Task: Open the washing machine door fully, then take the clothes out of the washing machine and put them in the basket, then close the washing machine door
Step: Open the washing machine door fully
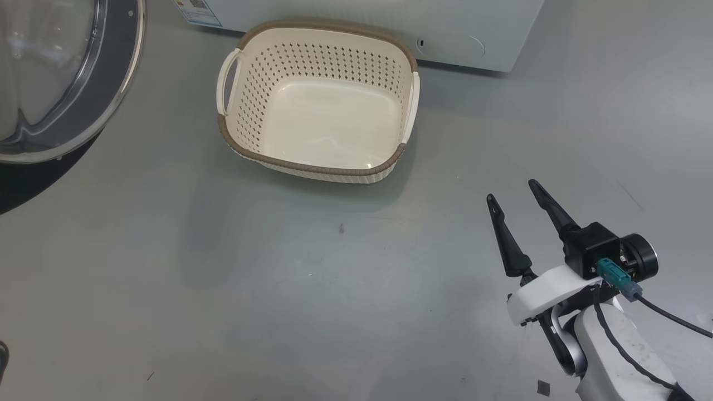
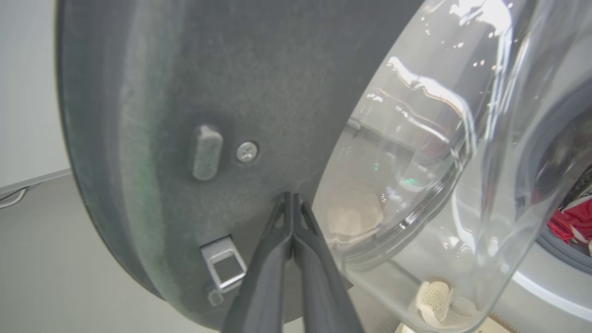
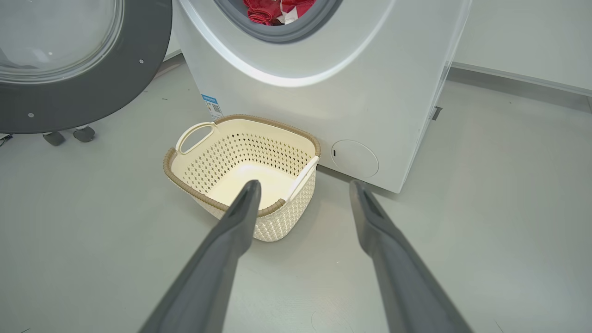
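The washing machine door [image 1: 114, 67] stands swung open at the upper left of the head view, glass bowl inside its dark rim. My left gripper [image 2: 292, 196] is shut, its tips against the inner dark face of the door [image 2: 185, 83], beside the glass and above a metal latch [image 2: 225, 266]. Red clothes [image 3: 263, 11] lie in the porthole of the white washing machine [image 3: 370, 92], and the clothes [image 2: 565, 225] show again past the glass. The cream basket [image 1: 328, 168] sits empty before the machine. My right gripper [image 1: 511, 190] hangs open over bare floor, right of the basket [image 3: 194, 194].
Grey floor spreads all round the basket. Two small dark feet [image 3: 64, 136] stand on the floor under the open door [image 3: 92, 92]. A round service flap [image 3: 355, 158] and a blue label [image 3: 212, 104] mark the machine's lower front. A wall skirting [image 3: 522, 81] runs at the right.
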{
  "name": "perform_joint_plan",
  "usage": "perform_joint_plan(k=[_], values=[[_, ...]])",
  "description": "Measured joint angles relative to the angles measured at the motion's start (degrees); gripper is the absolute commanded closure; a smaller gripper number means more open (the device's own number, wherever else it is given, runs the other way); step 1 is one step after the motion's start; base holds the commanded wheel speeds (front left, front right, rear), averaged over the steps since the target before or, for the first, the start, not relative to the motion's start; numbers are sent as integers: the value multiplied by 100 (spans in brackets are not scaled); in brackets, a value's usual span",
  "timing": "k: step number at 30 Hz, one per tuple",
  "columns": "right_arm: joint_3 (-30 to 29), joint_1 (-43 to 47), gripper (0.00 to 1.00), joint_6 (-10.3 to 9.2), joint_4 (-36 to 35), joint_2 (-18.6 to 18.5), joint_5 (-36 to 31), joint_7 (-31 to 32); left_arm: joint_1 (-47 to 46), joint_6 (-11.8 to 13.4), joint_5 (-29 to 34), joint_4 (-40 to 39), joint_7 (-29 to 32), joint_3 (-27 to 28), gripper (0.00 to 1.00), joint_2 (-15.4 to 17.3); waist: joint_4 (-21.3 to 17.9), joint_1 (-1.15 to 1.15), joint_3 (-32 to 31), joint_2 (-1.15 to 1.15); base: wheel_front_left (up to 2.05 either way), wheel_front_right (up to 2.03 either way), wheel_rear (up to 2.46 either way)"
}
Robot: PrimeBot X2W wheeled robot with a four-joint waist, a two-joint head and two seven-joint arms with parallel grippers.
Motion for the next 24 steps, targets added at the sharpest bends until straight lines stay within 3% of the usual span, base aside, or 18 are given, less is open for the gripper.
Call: perform_joint_plan(k=[24], values=[[-64, 17, 0, 62, 409, 288, 191, -154, 216, -330, 743, 73, -241, -1045, 100, -187, -142, 0, -1049, 0, 0, 0, 0]])
